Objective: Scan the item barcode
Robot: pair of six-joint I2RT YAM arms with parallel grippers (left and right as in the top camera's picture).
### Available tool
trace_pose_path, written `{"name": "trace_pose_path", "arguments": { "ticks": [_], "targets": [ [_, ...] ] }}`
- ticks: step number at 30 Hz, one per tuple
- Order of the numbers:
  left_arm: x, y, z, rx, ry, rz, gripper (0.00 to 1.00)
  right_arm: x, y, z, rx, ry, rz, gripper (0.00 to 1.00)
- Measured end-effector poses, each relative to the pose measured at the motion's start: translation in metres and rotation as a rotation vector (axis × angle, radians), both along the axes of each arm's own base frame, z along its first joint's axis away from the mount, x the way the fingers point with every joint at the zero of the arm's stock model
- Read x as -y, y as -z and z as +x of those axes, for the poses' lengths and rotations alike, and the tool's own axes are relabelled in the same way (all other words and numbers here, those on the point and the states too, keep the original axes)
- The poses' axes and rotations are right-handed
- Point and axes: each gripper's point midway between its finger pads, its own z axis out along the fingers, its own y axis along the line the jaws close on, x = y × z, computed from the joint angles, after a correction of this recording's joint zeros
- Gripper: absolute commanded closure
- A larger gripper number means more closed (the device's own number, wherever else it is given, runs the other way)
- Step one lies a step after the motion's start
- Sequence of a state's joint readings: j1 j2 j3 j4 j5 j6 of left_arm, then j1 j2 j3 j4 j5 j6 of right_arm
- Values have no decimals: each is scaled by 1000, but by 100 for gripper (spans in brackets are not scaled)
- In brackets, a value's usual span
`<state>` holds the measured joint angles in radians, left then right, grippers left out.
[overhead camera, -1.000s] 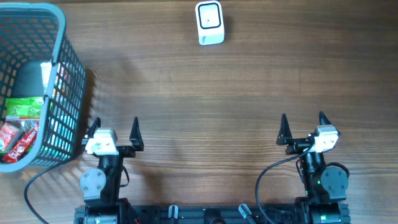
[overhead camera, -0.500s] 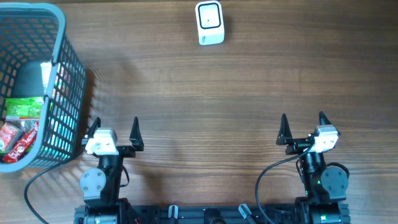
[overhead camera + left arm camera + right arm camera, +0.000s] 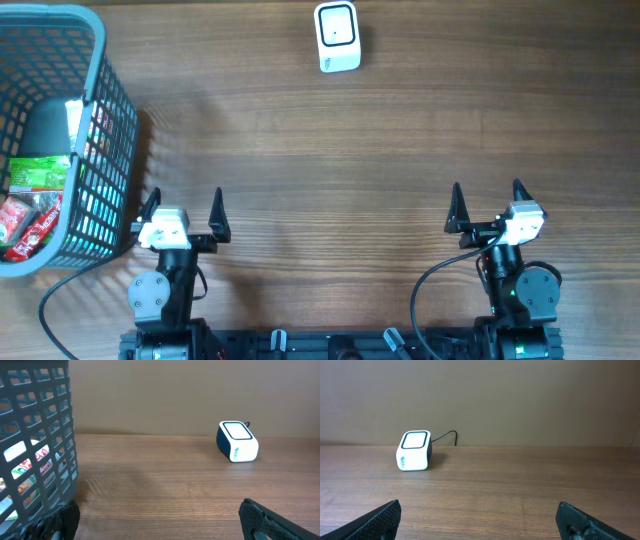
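Standing wide open and empty, left tool (image 3: 185, 196) and right tool (image 3: 487, 190) face one scanner (image 3: 337, 37) and one basket (image 3: 112, 130).

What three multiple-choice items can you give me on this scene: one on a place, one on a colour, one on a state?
1. Where on the table is the scanner?
A. far edge, middle
B. near edge, left
C. near edge, right

2. What colour is the basket?
A. red
B. blue-grey
C. yellow

3. How are the left gripper and right gripper?
A. both shut
B. both open, empty
C. one holds an item

Answers:
1 A, it sits opposite the arms.
2 B, its mesh wall is blue-grey.
3 B, fingers spread, nothing between them.
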<state>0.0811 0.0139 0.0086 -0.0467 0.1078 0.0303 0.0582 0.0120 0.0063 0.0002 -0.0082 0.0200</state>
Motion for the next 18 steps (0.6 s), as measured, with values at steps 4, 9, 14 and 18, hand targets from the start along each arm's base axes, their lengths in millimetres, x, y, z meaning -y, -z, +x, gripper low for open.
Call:
{"name": "trace_pose_path", "arguments": {
  "ticks": [4,9,14,18],
  "targets": [
    [8,6,-1,-36,46,-44,0,0,0,0,0,0,0,0],
    [34,-19,-21,-334,167,-165,0,0,0,0,-2,0,0,0],
    [52,-106,-21,-591,252,-261,0,0,1,0,-5,-1,0,0],
    [51,-188,29,-561,270,-259,0,-1,1,0,-6,-3,-1,0]
  ]
}}
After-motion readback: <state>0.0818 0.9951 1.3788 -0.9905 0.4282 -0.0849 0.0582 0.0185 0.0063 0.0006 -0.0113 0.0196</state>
